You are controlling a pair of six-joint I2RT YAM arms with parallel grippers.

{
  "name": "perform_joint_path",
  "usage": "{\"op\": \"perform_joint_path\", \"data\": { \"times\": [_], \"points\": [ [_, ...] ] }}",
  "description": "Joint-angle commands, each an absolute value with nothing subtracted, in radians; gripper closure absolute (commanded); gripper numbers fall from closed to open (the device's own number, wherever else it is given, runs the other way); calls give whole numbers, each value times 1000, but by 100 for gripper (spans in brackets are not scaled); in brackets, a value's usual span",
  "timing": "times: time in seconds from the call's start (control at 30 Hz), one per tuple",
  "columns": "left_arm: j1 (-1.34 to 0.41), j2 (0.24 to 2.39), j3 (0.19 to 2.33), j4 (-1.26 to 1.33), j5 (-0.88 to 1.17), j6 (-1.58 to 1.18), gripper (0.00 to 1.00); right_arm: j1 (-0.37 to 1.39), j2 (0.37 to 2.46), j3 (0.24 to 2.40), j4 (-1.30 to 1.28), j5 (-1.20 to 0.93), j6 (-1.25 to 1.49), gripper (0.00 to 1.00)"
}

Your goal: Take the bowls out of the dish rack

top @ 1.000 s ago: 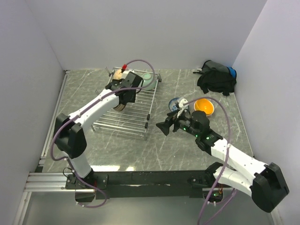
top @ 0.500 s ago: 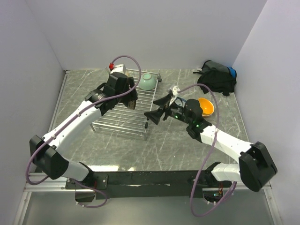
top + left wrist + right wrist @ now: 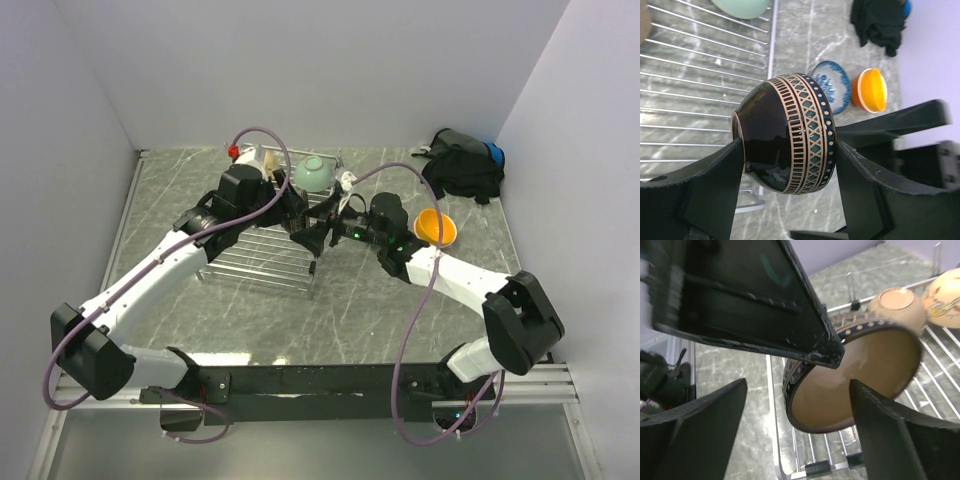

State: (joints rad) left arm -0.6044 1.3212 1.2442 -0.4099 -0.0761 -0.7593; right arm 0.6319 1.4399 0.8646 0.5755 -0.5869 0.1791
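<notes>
My left gripper (image 3: 790, 147) is shut on a dark brown bowl (image 3: 785, 135) with tan and teal bands. The bowl is tipped on its side in the air, above the right edge of the dish rack (image 3: 690, 65). My right gripper (image 3: 799, 385) faces the bowl's tan inside (image 3: 855, 380), open, with a finger on either side of the rim and a gap showing on the left. In the top view the two grippers meet at the rack's right side (image 3: 308, 228). A pale green bowl (image 3: 313, 173) and a tan bowl (image 3: 897, 302) stand on the rack.
A white bowl with blue pattern (image 3: 832, 90) and an orange bowl (image 3: 436, 227) sit on the table right of the rack. A black bag (image 3: 462, 165) lies at the back right. A cream patterned bowl (image 3: 945, 292) stands beside the tan one.
My left arm has carried the dark bowl from the rack's left middle toward its right edge. My right arm has swung left from the orange bowl, and its open jaws now flank the held bowl.
</notes>
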Motion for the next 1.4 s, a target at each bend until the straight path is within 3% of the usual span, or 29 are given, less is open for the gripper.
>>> {"op": "perform_joint_path", "data": {
  "times": [0.0,0.1,0.13,0.27,0.4,0.5,0.63,0.7,1.07,1.37],
  "points": [
    [-601,1247,1235,-238,-37,-816,64,653,1466,931,559,-644,144,14],
    [-601,1238,1215,-209,-18,-833,64,660,1480,950,526,-669,129,38],
    [-601,1235,1207,-204,-14,-834,63,663,1479,950,523,-672,124,56],
    [-601,1233,1192,-201,-8,-831,61,666,1448,940,489,-664,94,99],
    [-601,1210,1161,-195,-15,-813,52,667,1405,930,405,-631,58,100],
    [-601,1172,1141,-198,-46,-775,37,667,1364,919,316,-580,28,100],
    [-601,1082,1114,-201,-123,-695,9,669,1281,891,195,-488,9,100],
    [-601,1049,1097,-206,-161,-629,2,667,1252,884,117,-444,9,100],
    [-601,818,920,-198,-598,-250,1,663,1065,877,-358,-68,-2,100],
    [-601,775,821,-178,-745,-187,0,638,1161,956,-630,124,77,100]
  ]
}}
